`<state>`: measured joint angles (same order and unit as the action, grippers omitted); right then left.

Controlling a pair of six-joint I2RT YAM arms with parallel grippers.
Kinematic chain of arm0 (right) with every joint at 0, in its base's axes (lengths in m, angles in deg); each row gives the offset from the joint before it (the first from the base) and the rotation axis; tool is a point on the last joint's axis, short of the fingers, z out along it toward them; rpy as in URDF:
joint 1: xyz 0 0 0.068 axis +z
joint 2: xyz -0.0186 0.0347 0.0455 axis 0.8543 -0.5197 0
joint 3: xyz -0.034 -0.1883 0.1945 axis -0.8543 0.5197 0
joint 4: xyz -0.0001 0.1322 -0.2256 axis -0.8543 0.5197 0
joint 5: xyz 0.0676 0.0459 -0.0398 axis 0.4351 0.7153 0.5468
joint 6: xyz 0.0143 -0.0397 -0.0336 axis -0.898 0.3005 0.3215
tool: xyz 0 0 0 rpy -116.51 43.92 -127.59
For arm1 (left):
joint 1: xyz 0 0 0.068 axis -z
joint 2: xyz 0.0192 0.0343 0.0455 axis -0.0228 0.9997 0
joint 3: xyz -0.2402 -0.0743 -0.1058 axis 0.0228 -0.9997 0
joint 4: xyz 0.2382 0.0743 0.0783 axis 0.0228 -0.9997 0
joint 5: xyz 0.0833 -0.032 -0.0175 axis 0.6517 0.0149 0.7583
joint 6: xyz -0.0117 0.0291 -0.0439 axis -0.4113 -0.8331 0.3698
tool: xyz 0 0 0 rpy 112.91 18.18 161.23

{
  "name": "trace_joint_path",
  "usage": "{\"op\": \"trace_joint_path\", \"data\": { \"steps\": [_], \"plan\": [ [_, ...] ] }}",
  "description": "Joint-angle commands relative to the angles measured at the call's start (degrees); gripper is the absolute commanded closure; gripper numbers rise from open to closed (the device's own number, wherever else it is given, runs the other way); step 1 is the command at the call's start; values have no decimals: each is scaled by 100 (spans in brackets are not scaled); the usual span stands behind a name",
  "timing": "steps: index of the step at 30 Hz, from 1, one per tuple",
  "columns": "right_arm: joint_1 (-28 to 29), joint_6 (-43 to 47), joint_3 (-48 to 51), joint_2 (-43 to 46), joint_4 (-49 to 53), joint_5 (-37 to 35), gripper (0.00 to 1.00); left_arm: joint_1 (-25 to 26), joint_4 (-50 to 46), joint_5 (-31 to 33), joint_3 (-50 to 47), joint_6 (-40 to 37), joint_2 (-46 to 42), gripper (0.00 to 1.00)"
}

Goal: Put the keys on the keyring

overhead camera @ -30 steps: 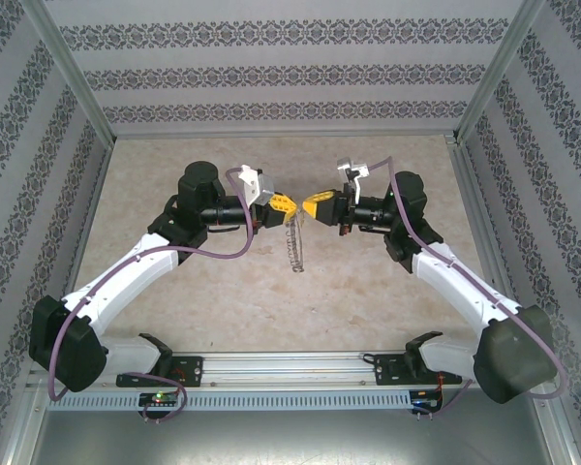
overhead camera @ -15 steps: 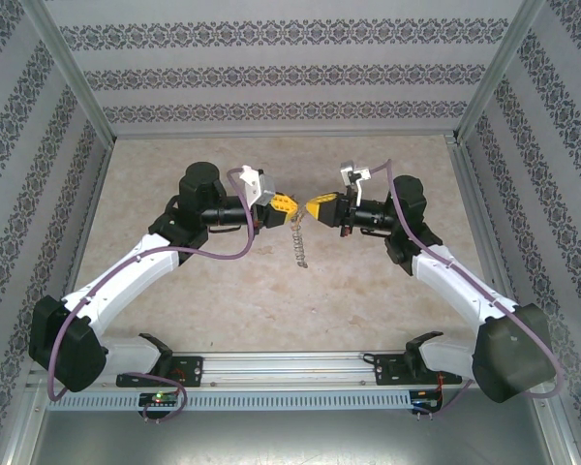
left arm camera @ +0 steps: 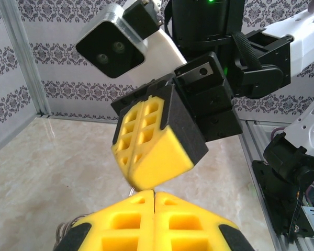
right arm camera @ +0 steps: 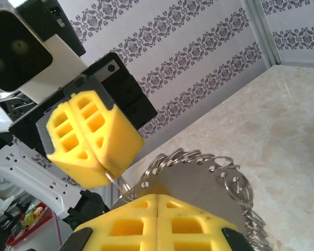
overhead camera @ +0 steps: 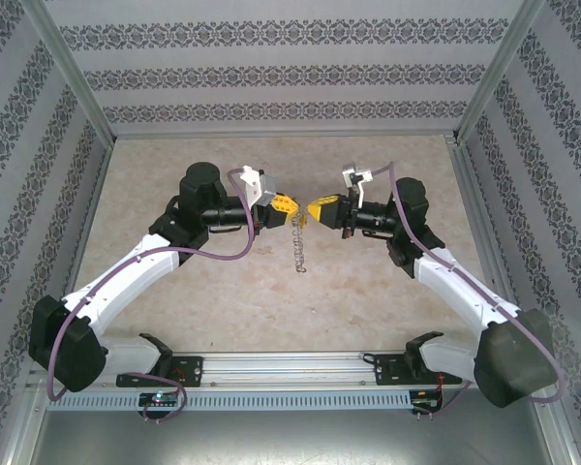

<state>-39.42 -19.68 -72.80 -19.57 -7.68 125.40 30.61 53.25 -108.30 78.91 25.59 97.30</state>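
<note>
Left gripper [right arm camera: 102,162]: jaws pressed tight, with a thin wire loop of the keyring [right arm camera: 199,180] pinched right at their tip. Right gripper [right arm camera: 156,209]: jaws closed flush too, nose to nose with the left. Whether they grip anything, can't tell. The keyring, fringed with small silvery pieces, hangs down from where the two tips meet, over the marbled surface [overhead camera: 223,291]. Both arms reach in from opposite sides and meet mid-surface.
</note>
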Motion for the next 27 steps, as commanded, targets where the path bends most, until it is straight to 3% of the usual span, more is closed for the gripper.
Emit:
{"op": "trace_joint_path", "data": {
  "steps": [1, 27],
  "plan": [
    [-80, 82, 96, 328, -12, 109, 100, 70, 309, -40, 164, -61, -81, 100],
    [189, 241, -219, 136, 171, 3, 100, 76, 334, -93, 211, 0, 25, 100]
  ]
}}
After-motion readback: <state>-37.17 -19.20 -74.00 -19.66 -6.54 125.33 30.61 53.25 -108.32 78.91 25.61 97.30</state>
